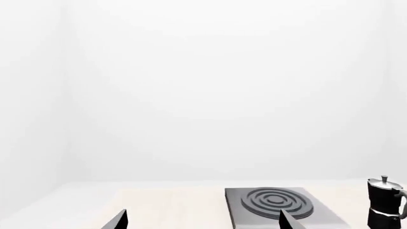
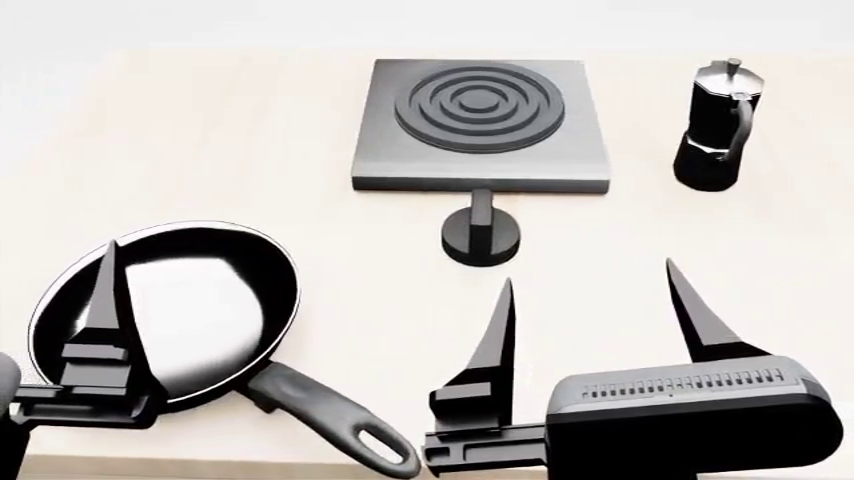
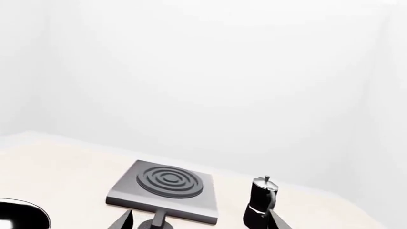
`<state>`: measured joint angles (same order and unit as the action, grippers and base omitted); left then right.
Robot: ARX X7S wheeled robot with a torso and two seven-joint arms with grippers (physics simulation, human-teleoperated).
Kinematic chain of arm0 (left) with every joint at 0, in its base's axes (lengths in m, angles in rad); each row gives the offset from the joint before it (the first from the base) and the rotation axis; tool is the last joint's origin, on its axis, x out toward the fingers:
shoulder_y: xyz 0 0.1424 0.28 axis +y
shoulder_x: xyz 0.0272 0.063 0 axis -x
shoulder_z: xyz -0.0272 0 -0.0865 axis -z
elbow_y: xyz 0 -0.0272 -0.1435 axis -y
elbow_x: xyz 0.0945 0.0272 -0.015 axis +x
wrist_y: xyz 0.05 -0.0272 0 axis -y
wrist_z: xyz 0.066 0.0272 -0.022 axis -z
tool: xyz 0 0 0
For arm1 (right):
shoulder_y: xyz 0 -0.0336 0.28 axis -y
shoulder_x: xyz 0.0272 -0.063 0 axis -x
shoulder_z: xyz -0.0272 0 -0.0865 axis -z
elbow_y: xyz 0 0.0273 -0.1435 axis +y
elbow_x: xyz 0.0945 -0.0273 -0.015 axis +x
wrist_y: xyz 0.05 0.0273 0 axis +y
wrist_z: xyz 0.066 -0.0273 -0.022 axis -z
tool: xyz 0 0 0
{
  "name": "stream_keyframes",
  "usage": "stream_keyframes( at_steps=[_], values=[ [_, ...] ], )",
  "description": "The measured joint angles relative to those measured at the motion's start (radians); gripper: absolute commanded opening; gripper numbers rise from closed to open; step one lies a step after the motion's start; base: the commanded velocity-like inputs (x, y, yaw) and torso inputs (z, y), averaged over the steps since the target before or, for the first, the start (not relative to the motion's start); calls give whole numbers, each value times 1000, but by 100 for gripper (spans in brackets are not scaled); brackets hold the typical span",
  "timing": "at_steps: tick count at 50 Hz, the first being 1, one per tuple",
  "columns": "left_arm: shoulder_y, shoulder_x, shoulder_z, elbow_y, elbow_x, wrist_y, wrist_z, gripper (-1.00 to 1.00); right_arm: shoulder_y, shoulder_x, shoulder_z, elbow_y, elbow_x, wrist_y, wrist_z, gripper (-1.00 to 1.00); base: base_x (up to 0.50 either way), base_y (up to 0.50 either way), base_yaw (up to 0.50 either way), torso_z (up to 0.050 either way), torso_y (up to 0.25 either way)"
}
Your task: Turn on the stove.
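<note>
The stove [image 2: 481,125] is a flat grey metal slab with raised dark rings, lying at the far middle of the pale table. Its small round black knob [image 2: 481,236] stands just in front of the slab on a short stem. My right gripper [image 2: 594,305] hovers nearer than the knob and a little to its right, open and holding nothing. In the right wrist view the knob [image 3: 159,223] lies close to one fingertip of that gripper [image 3: 200,222]. My left gripper [image 1: 203,223] is open too, over the frying pan, with one finger [image 2: 104,300] showing in the head view.
A black frying pan [image 2: 167,310] lies at the near left, its handle [image 2: 334,425] pointing toward the table's front edge. A black moka pot [image 2: 718,125] stands to the right of the stove. White walls rise behind the table.
</note>
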<state>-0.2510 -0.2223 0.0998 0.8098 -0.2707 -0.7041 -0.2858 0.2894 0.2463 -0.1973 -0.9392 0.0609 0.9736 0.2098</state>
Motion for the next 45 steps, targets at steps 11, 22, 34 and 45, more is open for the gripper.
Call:
stream_keyframes(
  at_steps=[11,22,34,45],
  values=[
    [-1,-5,3,1,-6,0,-6,100,0,2,1,1,7,-2,2,100,0,127,0,0,0],
    [-2,-11,5,0,-10,1,-12,100,-1,2,2,4,17,-8,3,100,0,81,0,0,0],
    [-1,-16,11,-4,-14,6,-17,100,-5,0,9,7,33,-17,0,100,70,0,0,0,0],
    [-2,-20,18,-14,-15,13,-22,100,-8,-3,15,15,46,-28,-2,100,189,0,0,0,0]
  ],
)
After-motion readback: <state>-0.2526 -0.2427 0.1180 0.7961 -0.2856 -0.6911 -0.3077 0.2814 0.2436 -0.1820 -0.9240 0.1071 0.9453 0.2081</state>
